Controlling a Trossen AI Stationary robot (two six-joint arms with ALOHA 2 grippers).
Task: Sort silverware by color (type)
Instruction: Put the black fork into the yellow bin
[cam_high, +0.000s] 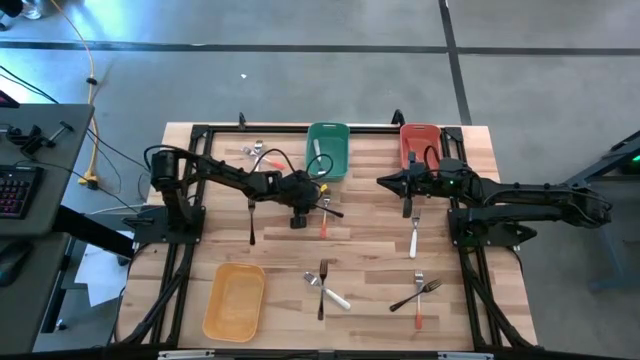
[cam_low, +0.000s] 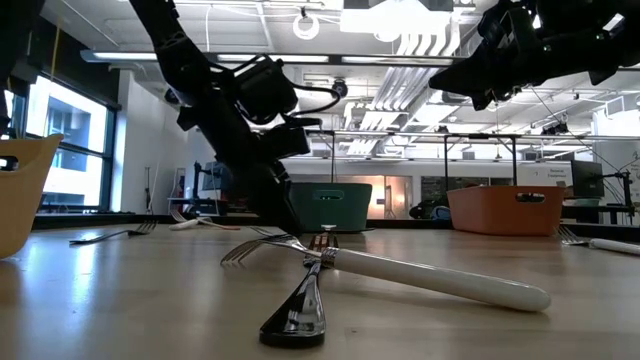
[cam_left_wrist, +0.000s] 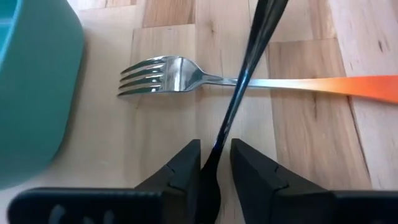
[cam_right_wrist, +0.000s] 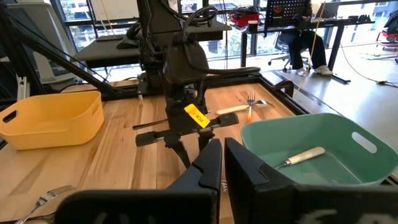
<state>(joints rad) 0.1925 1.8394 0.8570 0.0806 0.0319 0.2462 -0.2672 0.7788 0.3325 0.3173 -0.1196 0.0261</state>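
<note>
My left gripper (cam_high: 298, 216) is down at the table's middle, closing on a black fork (cam_left_wrist: 249, 68) that crosses over a red-handled fork (cam_left_wrist: 261, 82) lying flat on the wood. My right gripper (cam_high: 384, 182) hovers raised, right of the green bin (cam_high: 327, 150), its fingers (cam_right_wrist: 222, 149) shut on nothing. The green bin holds a white-handled fork (cam_right_wrist: 301, 157). More forks lie flat: a black one (cam_high: 251, 220), a white-handled one (cam_high: 414, 238), a crossed pair (cam_high: 322, 285), another pair (cam_high: 418, 295), and some at the far left (cam_high: 255, 150). My left gripper has the black fork between its two fingers, not yet pinched, at a thin stretch of the shaft (cam_left_wrist: 214, 155), fingers across it, coming from above. A wider end sits behind the fingertips. The long free part (cam_left_wrist: 264, 25) reaches out over the red-handled fork; whether it touches that fork, I cannot tell.
The yellow bin (cam_high: 235, 300) stands at the near left and the red bin (cam_high: 420, 145) at the far right beside the green one. Black frame rails run along the table's sides. Bare wood lies between the yellow bin and the near crossed forks.
</note>
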